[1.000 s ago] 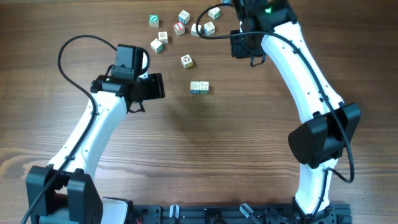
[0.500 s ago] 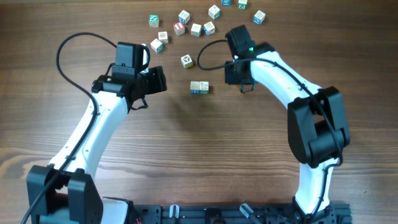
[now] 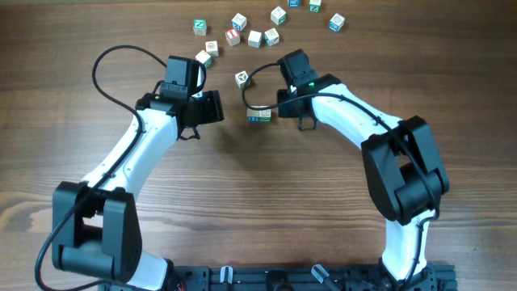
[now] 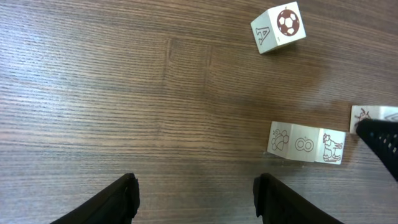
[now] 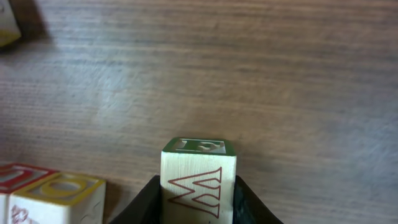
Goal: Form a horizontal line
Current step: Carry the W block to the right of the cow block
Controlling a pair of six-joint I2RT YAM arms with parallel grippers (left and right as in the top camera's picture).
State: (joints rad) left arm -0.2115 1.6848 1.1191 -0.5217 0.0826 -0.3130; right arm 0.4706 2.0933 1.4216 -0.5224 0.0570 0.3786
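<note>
Brown wood-grain worktop [image 3: 242, 210]. Right tool [image 5: 198, 202] grips pale wooden letter cube [image 5: 198, 165] by flat sides, probably light and rigid, near pale two-cube horizontal line [image 4: 305, 144]. Left tool [image 4: 196, 199] wide, empty.

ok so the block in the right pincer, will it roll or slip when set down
Likely stiff and light: the block looks like plain wood. Flat faces and square edges suggest it will sit on the table, not roll. The right pincer clamps two flat sides, so slipping seems unlikely.
</note>
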